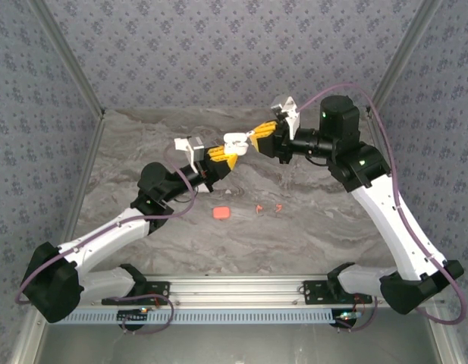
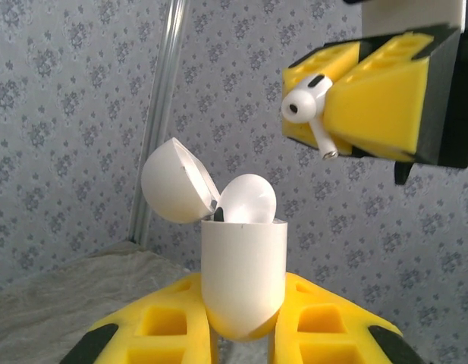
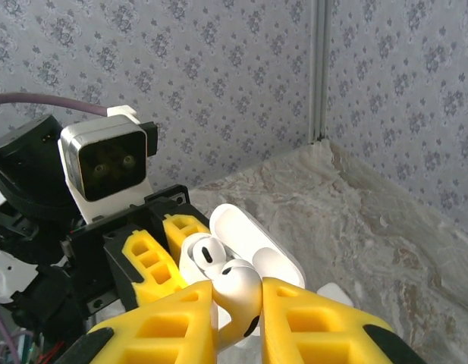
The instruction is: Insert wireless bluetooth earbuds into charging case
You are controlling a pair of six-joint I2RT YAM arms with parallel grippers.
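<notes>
- Marbled worktop (image 1: pixel 309 227) under it all, and both claws are up off it, nose to nose in mid-air.
- Left claw (image 2: pixel 243 303): yellow fingers clamped tight on the lower body of the white charging case (image 2: pixel 243 265), which stands upright between them.
- Right claw (image 2: pixel 325 106): pinched narrow on a white earbud (image 2: pixel 306 98), sitting just beyond the left claw's tips, above the case mouth and off to one side.
- The case's lid (image 2: pixel 173 182) is flipped open, hanging back on the side away from the right claw.
- Coral case (image 1: pixel 221 213): flat on the worktop, on the near side of the left claw (image 1: pixel 218 159), well apart from it.
- A second white earbud (image 2: pixel 247 201) is in the case, its round head poking above the rim!
- The held earbud hangs near that opening with a clear gap between them, stem pointing down and back toward the right claw's fingers.
- Two coral earbuds (image 1: pixel 259 208) (image 1: pixel 278 207): tiny specks on the worktop, on the near side of the right claw (image 1: pixel 264 133), just beside each other.
</notes>
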